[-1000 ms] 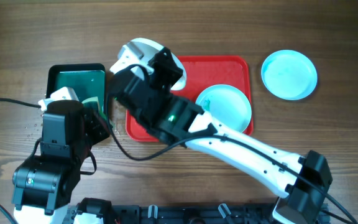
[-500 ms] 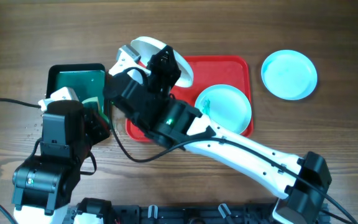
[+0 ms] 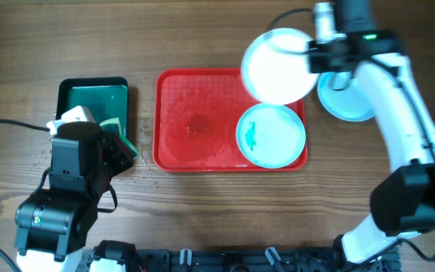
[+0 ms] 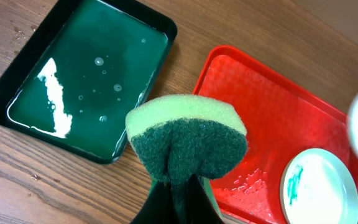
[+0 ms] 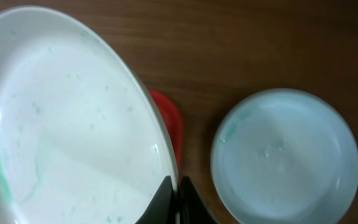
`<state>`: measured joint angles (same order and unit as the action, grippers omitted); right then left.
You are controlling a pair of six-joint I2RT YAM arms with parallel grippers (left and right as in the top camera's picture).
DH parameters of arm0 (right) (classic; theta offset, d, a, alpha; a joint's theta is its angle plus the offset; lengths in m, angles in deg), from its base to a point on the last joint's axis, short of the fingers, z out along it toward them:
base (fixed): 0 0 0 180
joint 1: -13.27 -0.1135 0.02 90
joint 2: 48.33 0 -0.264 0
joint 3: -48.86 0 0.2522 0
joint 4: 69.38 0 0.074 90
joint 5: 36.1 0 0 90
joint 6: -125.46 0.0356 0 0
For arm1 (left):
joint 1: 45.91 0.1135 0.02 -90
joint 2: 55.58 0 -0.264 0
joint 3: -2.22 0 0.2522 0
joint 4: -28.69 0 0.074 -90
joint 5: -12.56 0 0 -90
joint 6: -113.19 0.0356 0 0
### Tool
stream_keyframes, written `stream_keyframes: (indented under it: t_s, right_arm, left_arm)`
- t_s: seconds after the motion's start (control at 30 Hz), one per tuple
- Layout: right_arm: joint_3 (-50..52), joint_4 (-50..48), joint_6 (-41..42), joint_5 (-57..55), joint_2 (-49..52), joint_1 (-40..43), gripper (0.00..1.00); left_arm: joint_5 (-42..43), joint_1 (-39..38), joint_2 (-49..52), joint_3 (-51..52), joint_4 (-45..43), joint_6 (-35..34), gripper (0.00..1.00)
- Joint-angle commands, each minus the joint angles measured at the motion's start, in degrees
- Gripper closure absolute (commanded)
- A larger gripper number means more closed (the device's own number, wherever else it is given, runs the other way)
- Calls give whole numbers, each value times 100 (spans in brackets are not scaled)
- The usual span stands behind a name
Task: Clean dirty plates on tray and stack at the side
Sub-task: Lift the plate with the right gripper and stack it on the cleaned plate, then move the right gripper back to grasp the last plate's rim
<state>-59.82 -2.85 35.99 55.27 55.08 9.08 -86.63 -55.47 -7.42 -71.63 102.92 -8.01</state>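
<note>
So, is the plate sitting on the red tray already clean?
No, the turquoise plate on the red tray carries a teal smear near its left edge.

white plate (image 5: 61, 124): cut off left and below, right wrist view
turquoise plate (image 3: 344, 106): partly under the right arm (image 3: 399, 113), overhead
red tray (image 4: 260, 124): cropped at bottom, left wrist view

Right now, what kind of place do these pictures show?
Probably a robot test bench set up for dishwashing: a wooden table, a dark green tray of water, a sponge, a red tray holding a smeared plate.
</note>
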Motion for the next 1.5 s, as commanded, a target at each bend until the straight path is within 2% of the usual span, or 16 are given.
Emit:
stream_keyframes:
  t_s: [0.0,0.17,0.5,0.53,0.6,0.63,0.67,0.77,0.83,0.9,1.0,1.07,1.17,1.23,1.33,1.47]
  right_arm:
    - [83,149,439,903,-66,1132,96]
    - [636,-125,450,835,-63,2339,96]
    - [1596,-1338,608,437,-50,2553,95]
    - [1659,-1419,608,439,-46,2553,90]
    - [1740,-1460,608,442,-46,2553,46]
    - [1757,-1456,610,485,-46,2553,33]
    - [1757,-1438,605,586,-46,2553,30]
    - [1757,-1241,566,1727,-48,2529,30]
    - [1757,-1005,544,2334,-48,2398,35]
    - [1757,-568,407,2638,-55,2063,43]
    - [1759,-15,254,2612,-52,1394,48]
    - [1764,243,350,2004,-52,772,49]
    - [1875,319,892,654,-52,-59,41]
    - [1928,308,927,348,-50,-302,41]
    - [1958,354,1631,-560,-46,-638,41]
    - [1969,376,1766,-402,-46,-748,50]
  left_arm:
    - [-74,46,-15,9,-15,-79,96]
    - [-72,46,-15,9,-15,-79,96]
    - [-72,46,-15,9,-15,-79,96]
    - [-72,46,-15,9,-15,-79,96]
    - [-70,46,-15,9,-17,-79,96]
    - [-72,46,-15,9,-17,-79,96]
    - [-70,46,-15,9,-20,-79,96]
    - [-70,46,-11,9,-20,-81,96]
    - [-37,46,-2,9,-22,-79,96]
    - [20,46,28,9,-20,-79,96]
    - [37,46,109,9,-22,-79,96]
    - [79,46,186,9,-24,-81,96]
    - [81,46,304,9,-22,-79,96]
    - [79,46,337,9,-22,-79,96]
    - [79,46,361,9,-22,-79,96]
    - [79,46,361,9,-22,-79,96]
